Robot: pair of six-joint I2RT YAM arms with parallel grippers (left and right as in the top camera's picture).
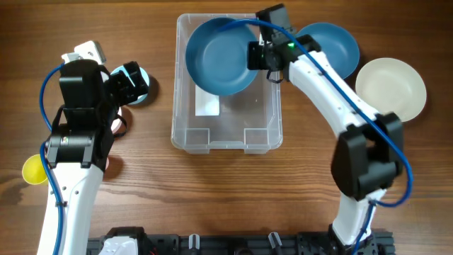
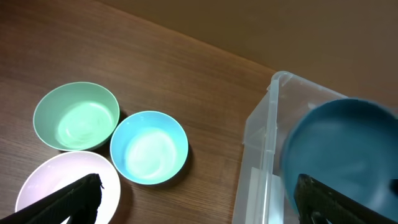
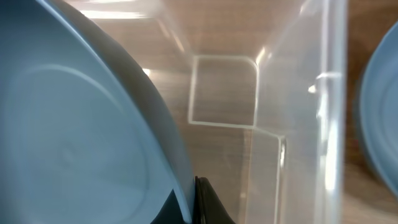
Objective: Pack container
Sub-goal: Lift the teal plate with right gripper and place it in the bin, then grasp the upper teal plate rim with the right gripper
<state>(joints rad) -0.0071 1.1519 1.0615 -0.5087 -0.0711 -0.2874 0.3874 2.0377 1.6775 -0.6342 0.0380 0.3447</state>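
Note:
The clear plastic container point(image 1: 180, 106) stands at the table's middle back, a white label on its base. A dark blue bowl point(image 1: 218, 57) hangs tilted over its far half, with my right gripper point(image 1: 255, 55) shut on the bowl's right rim. In the right wrist view the bowl point(image 3: 74, 124) fills the left, my right gripper point(image 3: 193, 202) pinches its edge, and the container's wall point(image 3: 298, 93) lies beyond. My left gripper point(image 1: 133, 81) is open left of the container. In the left wrist view the left gripper point(image 2: 199, 193) holds nothing, above three bowls beside the container point(image 2: 261, 124).
A second blue bowl point(image 1: 336, 44) and a cream bowl point(image 1: 391, 87) sit right of the container. Under the left gripper are a green bowl point(image 2: 76, 116), a light blue bowl point(image 2: 149, 147) and a pale pink bowl point(image 2: 59, 183). A yellow bowl point(image 1: 33, 170) lies at the left edge.

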